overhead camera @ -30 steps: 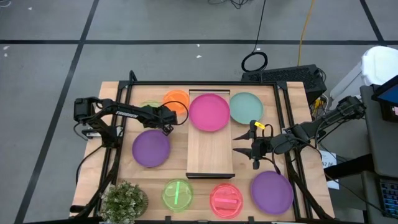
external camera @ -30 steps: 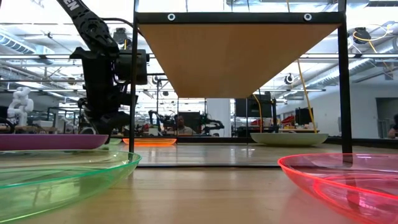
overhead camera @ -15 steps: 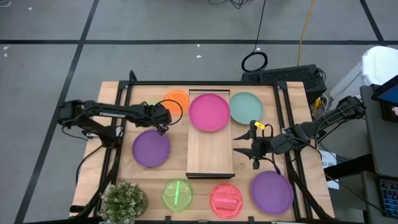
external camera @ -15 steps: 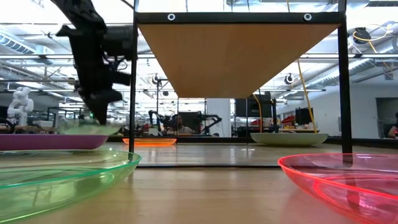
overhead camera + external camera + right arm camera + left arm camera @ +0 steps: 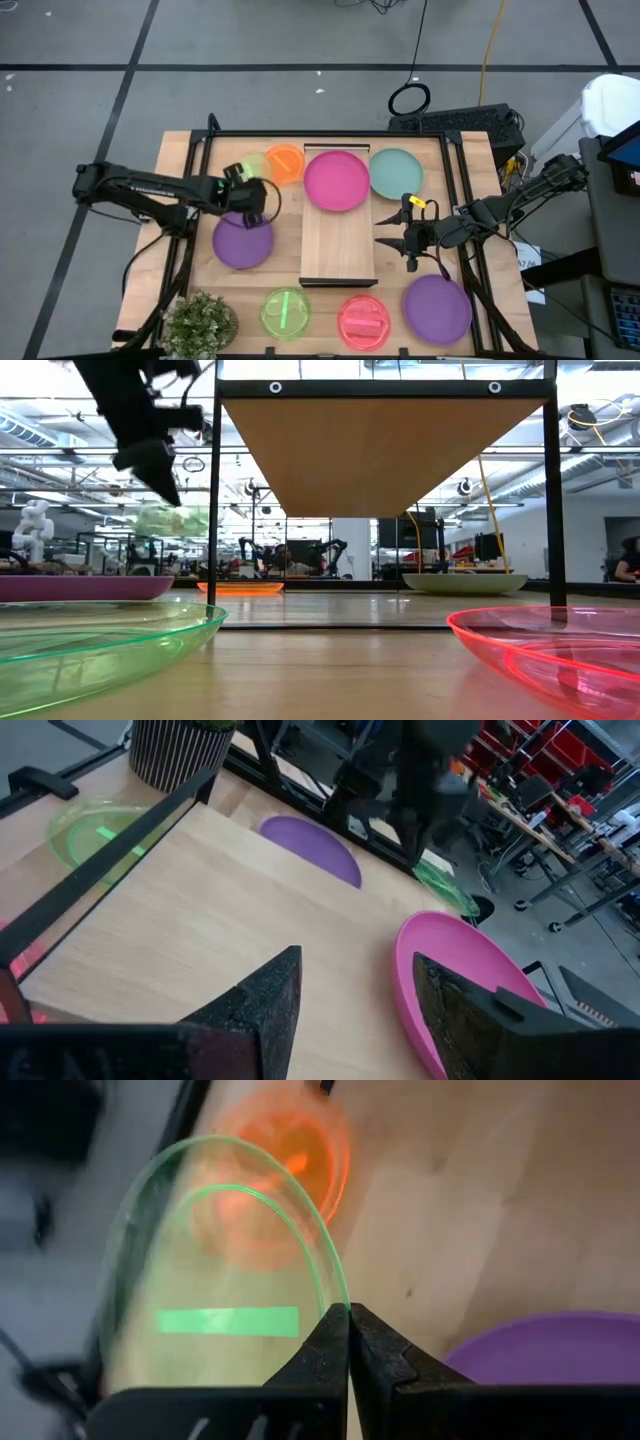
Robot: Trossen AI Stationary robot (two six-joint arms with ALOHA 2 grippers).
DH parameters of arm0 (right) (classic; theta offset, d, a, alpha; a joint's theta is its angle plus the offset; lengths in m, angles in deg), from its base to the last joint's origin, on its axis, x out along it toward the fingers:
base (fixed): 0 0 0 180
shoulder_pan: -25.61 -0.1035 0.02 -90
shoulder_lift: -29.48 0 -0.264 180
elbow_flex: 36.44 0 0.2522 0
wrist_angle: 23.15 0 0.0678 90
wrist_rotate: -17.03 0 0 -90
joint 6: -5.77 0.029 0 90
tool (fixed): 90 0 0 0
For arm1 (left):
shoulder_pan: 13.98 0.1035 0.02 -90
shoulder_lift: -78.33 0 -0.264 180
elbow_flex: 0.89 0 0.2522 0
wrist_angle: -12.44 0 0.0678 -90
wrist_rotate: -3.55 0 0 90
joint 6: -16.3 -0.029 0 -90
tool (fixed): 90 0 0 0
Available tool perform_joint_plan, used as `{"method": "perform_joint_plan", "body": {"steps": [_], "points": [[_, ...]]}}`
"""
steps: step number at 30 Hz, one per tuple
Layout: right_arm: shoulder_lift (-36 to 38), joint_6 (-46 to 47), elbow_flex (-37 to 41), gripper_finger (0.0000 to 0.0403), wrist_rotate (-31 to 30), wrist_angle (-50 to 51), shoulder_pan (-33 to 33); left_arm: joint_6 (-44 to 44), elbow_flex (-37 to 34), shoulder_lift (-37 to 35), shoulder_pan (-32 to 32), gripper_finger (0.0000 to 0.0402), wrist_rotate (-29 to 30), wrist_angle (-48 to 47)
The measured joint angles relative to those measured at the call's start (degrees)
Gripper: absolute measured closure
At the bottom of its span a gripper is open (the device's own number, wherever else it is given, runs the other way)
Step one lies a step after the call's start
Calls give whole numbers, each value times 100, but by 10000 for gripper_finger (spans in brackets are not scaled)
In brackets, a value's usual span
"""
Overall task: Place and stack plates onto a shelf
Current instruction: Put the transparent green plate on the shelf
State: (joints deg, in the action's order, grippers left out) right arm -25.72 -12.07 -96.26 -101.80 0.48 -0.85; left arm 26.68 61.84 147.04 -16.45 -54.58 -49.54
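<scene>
We see the small green plate point(image 5: 215, 1285) pinched by its rim between the pressed-together fingers of the left gripper point(image 5: 240, 188), and it is now clear of the table: a second ago that gripper was low beside the orange plate point(image 5: 285, 162), with the green plate lying flat behind it, and since then the arm has drawn back toward its own base and risen, carrying the plate up with it. In the low view the plate point(image 5: 165, 518) hangs in the air under the gripper, well above the tabletop. We judge that the pick has succeeded and the carry to the shelf point(image 5: 339, 243) comes next. The plate is round, so it has no real long axis; what matters is its tilt. In the wrist view it is moderately tilted, extending forward from the fingertips, its face turned mostly up but not level, so we think it will need levelling before it is set down. Just beyond the held plate lies the orange plate, and below the gripper sits a purple plate point(image 5: 243, 240). Past the orange plate, the magenta plate point(image 5: 337, 180) already rests on the shelf's far end. The right gripper point(image 5: 393, 232) waits beside the shelf, fingers spread and empty.
</scene>
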Motion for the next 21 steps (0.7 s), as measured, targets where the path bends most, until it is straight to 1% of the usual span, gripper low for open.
{"method": "perform_joint_plan", "body": {"steps": [3, 8, 15, 21], "points": [[1, 19, 0, 229, -1, 30, 0, -415, 268, 7, -404, 401, 217, 26], [1, 62, 0, 229, -1, 33, 0, -1293, 627, 63, -1004, 401, 275, 88], [2, 171, 0, 229, 2, 40, 0, -2853, 719, 66, -1692, 401, 159, 738], [2, 172, 0, 229, -1, 40, 0, -3679, 719, 66, -2073, 401, 143, 1399]]}}
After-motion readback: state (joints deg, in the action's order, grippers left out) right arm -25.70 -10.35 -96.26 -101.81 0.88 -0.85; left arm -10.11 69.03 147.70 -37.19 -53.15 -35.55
